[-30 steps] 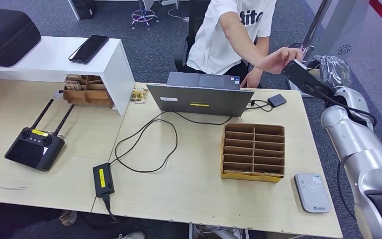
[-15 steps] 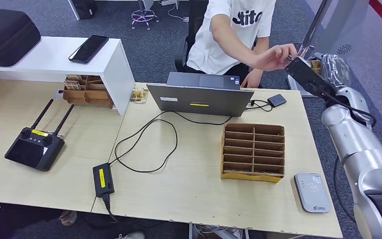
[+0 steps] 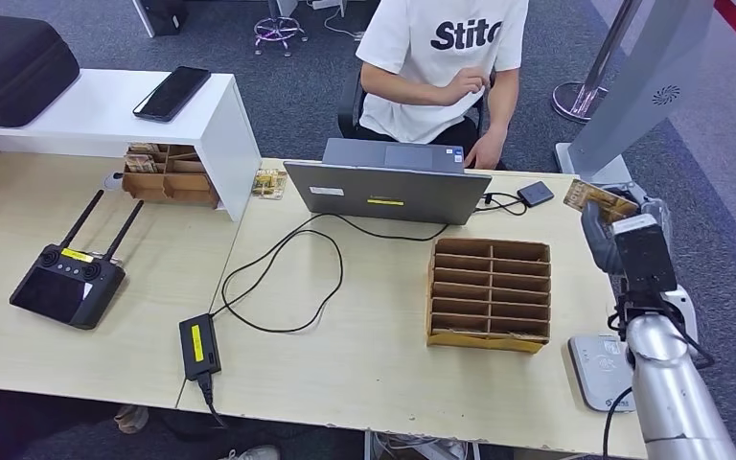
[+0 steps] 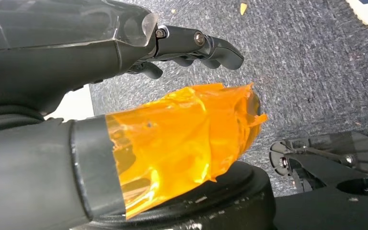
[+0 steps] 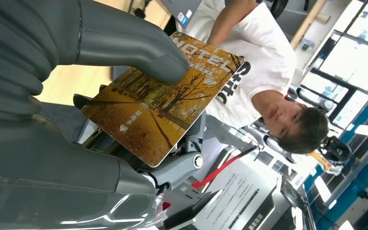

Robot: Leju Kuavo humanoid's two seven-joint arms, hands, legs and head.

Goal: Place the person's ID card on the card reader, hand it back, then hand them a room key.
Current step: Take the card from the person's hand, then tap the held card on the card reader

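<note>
My right hand (image 3: 625, 238) hovers above the table's right edge, beyond the cardboard organiser. It pinches a golden card (image 3: 594, 197) between thumb and fingers. In the right wrist view that card (image 5: 158, 110) shows autumn trees and the word "HOTEL", with the thumb (image 5: 129, 45) pressing on its face. The white card reader (image 3: 594, 372) lies at the table's near right corner, partly hidden behind my right forearm. The person (image 3: 441, 57) in a white T-shirt sits behind the laptop, one hand raised to the chest. My left hand (image 4: 172, 134) hangs over grey carpet, fingers apart, holding nothing.
A cardboard organiser (image 3: 489, 292) with several slots stands left of the reader. A laptop (image 3: 388, 190), its cables and a black power brick (image 3: 198, 345) occupy the middle. A remote controller (image 3: 65, 283) lies far left, beside a white shelf (image 3: 105, 110) carrying a phone.
My right hand has come down and back from the person's hand to above the table's right edge, now with a card in it. The person's arm has drawn back to the chest.
</note>
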